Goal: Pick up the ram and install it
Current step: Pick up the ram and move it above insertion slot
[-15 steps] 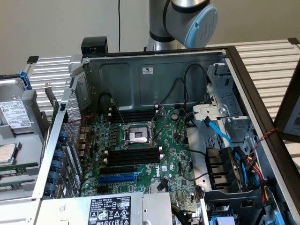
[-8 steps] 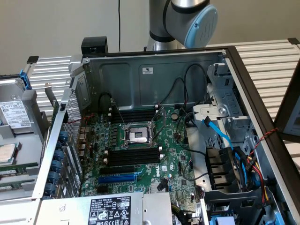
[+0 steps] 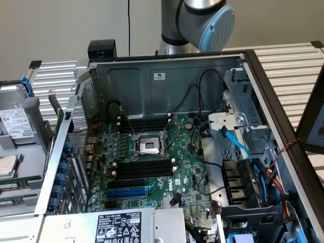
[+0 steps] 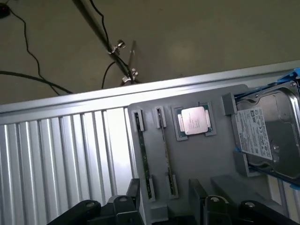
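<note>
**My tool above the parts tray, ram not yet lifted**

Wrist view. My tool (image 4: 165, 199) hangs over the grey parts tray (image 4: 197, 159). Its two black fingers (image 4: 133, 190) are spread wide and hold nothing. Two ram sticks (image 4: 146, 154) stand on edge in the tray's holders, side by side. One is next to the tray edge that borders the ribbed worktop (image 4: 56, 154). The second stick (image 4: 164, 147) is just beside it, toward the processor chip (image 4: 193, 120). Both sticks fall within the gap between my fingers, and no contact shows. A hard drive (image 4: 269, 133) lies in the tray beyond the chip.

Exterior view. The open computer case (image 3: 167, 76) rests on the worktop with its motherboard (image 3: 152, 197) exposed. The black memory slots (image 3: 142, 168) near the processor socket (image 3: 149, 147) stand bare. The tray lies at the exterior view's left, well apart from the slots. My arm (image 3: 202, 20) rises at the far side of the case.
</note>
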`<state>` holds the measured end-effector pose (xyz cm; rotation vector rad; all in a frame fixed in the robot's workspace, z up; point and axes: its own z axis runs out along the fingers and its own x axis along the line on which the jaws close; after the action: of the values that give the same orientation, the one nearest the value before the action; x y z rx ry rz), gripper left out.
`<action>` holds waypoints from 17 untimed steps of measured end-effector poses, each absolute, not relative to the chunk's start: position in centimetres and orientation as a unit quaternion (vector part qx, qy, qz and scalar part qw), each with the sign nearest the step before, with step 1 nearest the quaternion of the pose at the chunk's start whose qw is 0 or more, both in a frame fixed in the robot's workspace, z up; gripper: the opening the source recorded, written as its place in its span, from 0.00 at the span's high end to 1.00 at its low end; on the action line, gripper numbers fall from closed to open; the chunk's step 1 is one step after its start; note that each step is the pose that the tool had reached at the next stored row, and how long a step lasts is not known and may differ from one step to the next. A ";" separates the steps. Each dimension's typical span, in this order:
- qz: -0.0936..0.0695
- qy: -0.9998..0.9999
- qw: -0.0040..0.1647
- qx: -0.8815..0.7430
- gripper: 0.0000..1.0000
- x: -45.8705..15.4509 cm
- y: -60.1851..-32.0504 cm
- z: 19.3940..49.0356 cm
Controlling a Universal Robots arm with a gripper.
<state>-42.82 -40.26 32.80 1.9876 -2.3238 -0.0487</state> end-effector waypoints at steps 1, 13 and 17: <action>-0.016 -0.759 0.042 0.650 0.46 -42.8 -40.3 32.6; -0.016 -0.754 0.042 0.655 0.46 -42.8 -40.2 30.4; -0.015 -0.752 0.042 0.657 0.46 -42.8 -40.2 29.7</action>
<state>-42.83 -40.17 29.71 2.0113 -2.3029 -0.0474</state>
